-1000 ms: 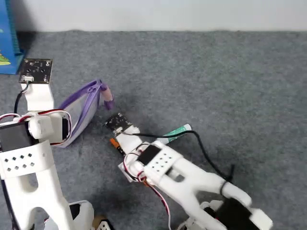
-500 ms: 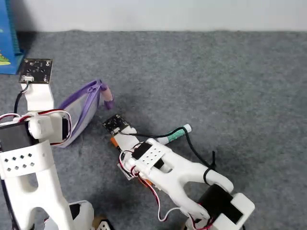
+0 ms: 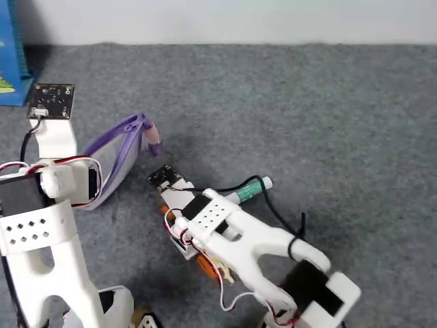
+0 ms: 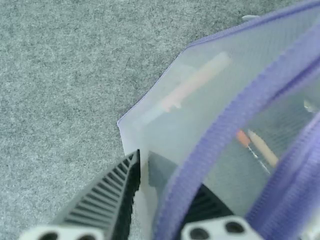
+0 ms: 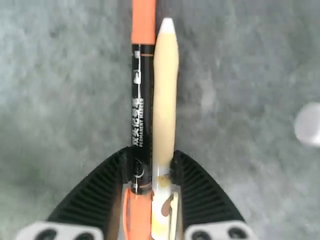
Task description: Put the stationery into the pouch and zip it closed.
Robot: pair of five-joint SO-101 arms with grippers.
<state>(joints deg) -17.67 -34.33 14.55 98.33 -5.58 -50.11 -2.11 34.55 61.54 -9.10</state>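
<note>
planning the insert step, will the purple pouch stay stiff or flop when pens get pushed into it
Probably floppy: the pouch is thin translucent sheet, pinched at one edge by the left gripper, and its mouth bows open in the high view. Likely light, so a push at the mouth may slide it across the grey carpet unless held.

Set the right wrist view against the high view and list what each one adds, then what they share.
Right wrist view adds: the right tool shut on an orange marker and a beige pen, side by side. High view adds: the purple pouch at the left arm, and a green pen beside the right arm. Shared: the grey table and the marker's orange tip.
</note>
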